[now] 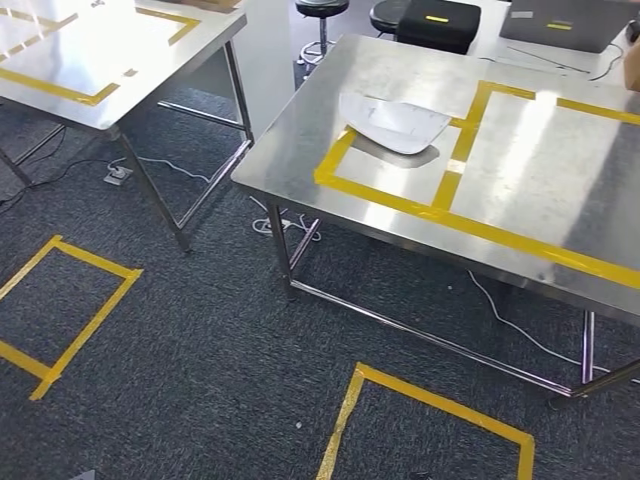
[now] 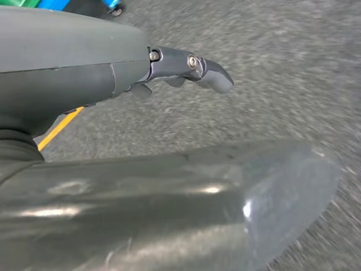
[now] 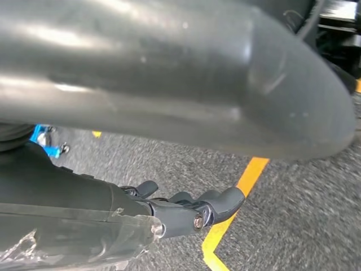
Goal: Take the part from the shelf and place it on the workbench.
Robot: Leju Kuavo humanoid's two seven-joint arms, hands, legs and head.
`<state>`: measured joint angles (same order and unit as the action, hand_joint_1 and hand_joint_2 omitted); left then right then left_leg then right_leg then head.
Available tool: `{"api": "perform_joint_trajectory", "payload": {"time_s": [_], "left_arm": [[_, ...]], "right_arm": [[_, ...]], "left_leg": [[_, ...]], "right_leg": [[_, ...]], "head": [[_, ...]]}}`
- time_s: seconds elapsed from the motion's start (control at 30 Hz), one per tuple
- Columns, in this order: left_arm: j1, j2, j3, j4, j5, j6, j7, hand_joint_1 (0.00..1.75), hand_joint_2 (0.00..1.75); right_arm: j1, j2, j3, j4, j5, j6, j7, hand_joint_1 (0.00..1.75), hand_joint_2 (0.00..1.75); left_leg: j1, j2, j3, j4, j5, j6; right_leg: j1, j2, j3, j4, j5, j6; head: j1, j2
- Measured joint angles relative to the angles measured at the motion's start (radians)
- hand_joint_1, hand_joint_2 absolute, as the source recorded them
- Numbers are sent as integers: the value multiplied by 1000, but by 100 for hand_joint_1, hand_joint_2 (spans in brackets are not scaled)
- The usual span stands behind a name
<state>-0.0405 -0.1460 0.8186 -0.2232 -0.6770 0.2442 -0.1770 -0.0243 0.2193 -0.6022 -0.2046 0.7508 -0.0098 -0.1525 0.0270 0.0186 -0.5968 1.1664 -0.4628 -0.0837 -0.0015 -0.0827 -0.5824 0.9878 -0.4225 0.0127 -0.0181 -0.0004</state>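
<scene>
The white part (image 1: 394, 123) lies flat on my workbench (image 1: 528, 190), on the steel table to the right, in the left square of yellow tape (image 1: 453, 160). My left hand (image 2: 170, 113) hangs over the grey carpet (image 2: 276, 68), fingers straight, apart from the thumb, holding nothing. My right hand (image 3: 179, 169) hangs likewise, fingers spread and empty, above a yellow floor line (image 3: 238, 197).

Bright overhead light, glare on steel, blur at the wrists
The far left table (image 1: 113, 60) washes out white; the workbench (image 1: 528, 180) carries broad sheen, the white part (image 1: 392, 122) a soft shadow; the carpet (image 2: 276, 68) streaks with motion blur, and both near thumbs are unfocused
</scene>
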Motion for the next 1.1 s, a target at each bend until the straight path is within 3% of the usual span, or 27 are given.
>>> {"api": "perform_joint_trajectory", "payload": {"time_s": [0.07, 0.1, 0.13, 0.17, 0.2, 0.27, 0.3, 0.33, 0.37, 0.4, 0.43, 0.5, 0.53, 0.6, 0.67, 0.7, 0.73, 0.77, 0.83, 0.87, 0.9, 0.93, 0.97, 1.03, 1.1], "left_arm": [[-5, -2, 1, 0, 0, 0, 0, 0, 0], [-7, -3, 1, 0, -1, 0, 0, 0, 0], [-7, -3, 1, 0, -2, 0, 0, 0, 0], [-4, -4, 1, 0, -2, 0, 0, 0, 0], [0, -4, 1, 1, -2, 0, 0, 0, 0], [3, -3, 2, 1, -4, 0, -1, 0, 0], [1, -3, 2, 1, -5, 1, -1, 0, 0], [-2, -3, 2, 1, -8, 1, -1, 0, 0], [-3, -4, 2, 1, -11, 0, -1, 0, 0], [-3, -5, 2, 1, -13, 0, -1, 0, 0], [-2, -6, 2, 1, -15, 0, -1, 0, 0], [-1, -7, 2, 1, -18, 0, -1, 0, 0], [-1, -8, 2, 1, -20, 1, 0, 0, 0], [-4, -9, 2, 1, -23, 2, 4, 0, 0], [-2, -9, 2, 1, -25, 2, 6, 0, 0], [0, -9, 1, 2, -27, 2, 6, 0, 0], [2, -9, 1, 2, -31, 2, 6, 0, 0], [4, -10, -1, 3, -36, 2, 7, 0, 0], [1, -13, -5, 4, -52, 3, 10, 0, 0], [-2, -15, -9, 4, -61, 3, 11, 0, 0], [-3, -16, -13, 4, -70, 4, 13, 0, 0], [-4, -18, -18, 4, -79, 4, 15, 0, 0], [-4, -20, -22, 4, -86, 5, 16, 0, 0], [-5, -23, -29, 4, -95, 5, 17, 0, 0], [-11, -26, -38, 4, -100, 3, 17, 0, 0]], "right_arm": [[0, 0, 2, 0, 1, 0, 0, 0, 0], [-1, 0, 3, 0, 1, 0, 0, 0, 0], [-2, 0, 4, 0, 1, 0, 0, 0, 0], [-3, 0, 5, 0, 1, 1, 0, 0, 0], [-3, 0, 6, 0, 2, 1, 0, 0, 0], [4, 1, 7, 0, 4, 2, 1, 0, 0], [7, 1, 7, 0, 5, 2, 1, 0, 0], [9, 1, 7, 0, 6, 2, 1, 0, 0], [10, 1, 7, 0, 6, 2, 1, 0, 0], [10, 1, 7, 0, 6, 2, 1, 0, 0], [9, 0, 7, 0, 6, 2, 1, 0, 0], [8, 0, 7, 0, 7, 1, 1, 0, 0], [8, 0, 7, 0, 7, 0, 2, 0, 0], [7, 0, 7, 0, 10, -1, 3, 0, 0], [8, 0, 7, 0, 12, -1, 8, 0, 0], [8, 0, 7, 0, 12, -2, 9, 0, 0], [8, 0, 7, 0, 11, -2, 10, 0, 0], [9, 0, 6, 0, 9, -3, 10, 0, 0], [11, -1, 6, 0, 0, -4, 10, 0, 0], [13, -2, 5, 0, -5, -5, 8, 0, 0], [15, -4, 4, 0, -11, -5, 7, 0, 0], [16, -5, 2, 0, -16, -4, 6, 0, 0], [16, -7, 0, 0, -20, -4, 4, 0, 0], [16, -11, -6, -1, -25, -3, 3, 0, 0], [17, -13, -12, -1, -29, -1, 1, 0, 0]], "left_leg": [[-4, 37, 106, -143, -19, 9], [-8, 45, 131, -186, -33, 19], [-13, 41, 133, -206, -38, 33], [-15, 34, 124, -206, -32, 47], [-16, 27, 115, -206, -24, 58], [-16, 10, 94, -207, -1, 77], [-17, -2, 79, -207, 11, 82], [-19, -14, 62, -206, 25, 85], [-21, -27, 45, -206, 38, 86], [-23, -39, 26, -205, 52, 86], [-23, -52, 9, -204, 66, 84], [-23, -77, -22, -203, 94, 78], [-23, -90, -34, -202, 106, 74], [-23, -110, -46, -203, 131, 63], [-21, -133, -52, -210, 155, 50], [-20, -132, -58, -208, 153, 44], [-21, -119, -67, -193, 129, 40], [-21, -96, -81, -158, 83, 38], [-22, -49, -116, -30, -34, 32], [-21, -39, -129, 39, -66, 30], [-20, -34, -131, 88, -73, 28], [-18, -31, -118, 108, -56, 26], [-18, -27, -87, 90, -28, 26], [-19, 5, 26, -35, 1, 28], [-25, 35, 121, -168, -20, 39]], "right_leg": [[1, -25, -19, 14, 12, 13], [1, -36, -24, 18, 19, 19], [-1, -47, -27, 19, 27, 25], [-4, -51, -29, 19, 33, 31], [-8, -36, -33, 24, 23, 37], [-12, 23, -53, 87, -51, 46], [-12, 55, -70, 148, -106, 47], [-10, 71, -86, 216, -152, 45], [-7, 79, -95, 273, -177, 41], [-4, 82, -90, 301, -176, 36], [-1, 85, -67, 295, -155, 31], [1, 113, 29, 183, -103, 21], [0, 138, 88, 99, -100, 17], [0, 174, 152, -6, -117, 14], [2, 160, 148, -18, -114, 10], [1, 147, 141, -17, -106, 3], [1, 133, 131, -17, -95, -5], [0, 117, 118, -18, -82, -12], [5, 86, 92, -17, -57, -19], [7, 69, 77, -16, -45, -19], [9, 51, 62, -14, -34, -18], [10, 35, 46, -12, -24, -17], [10, 20, 31, -10, -15, -15], [12, -6, 6, -1, -1, -7], [14, -29, -10, 8, 13, 3]], "head": [[1, 0], [1, 0], [2, 0], [2, 0], [2, 0], [3, 0], [3, 0], [4, 0], [4, 0], [4, 0], [4, 0], [4, 0], [3, 0], [4, 0], [8, 0], [9, -1], [4, -1], [-2, -1], [-10, -1], [-10, -1], [-10, -1], [-10, -1], [-10, -1], [-10, -1], [-10, -1]]}}
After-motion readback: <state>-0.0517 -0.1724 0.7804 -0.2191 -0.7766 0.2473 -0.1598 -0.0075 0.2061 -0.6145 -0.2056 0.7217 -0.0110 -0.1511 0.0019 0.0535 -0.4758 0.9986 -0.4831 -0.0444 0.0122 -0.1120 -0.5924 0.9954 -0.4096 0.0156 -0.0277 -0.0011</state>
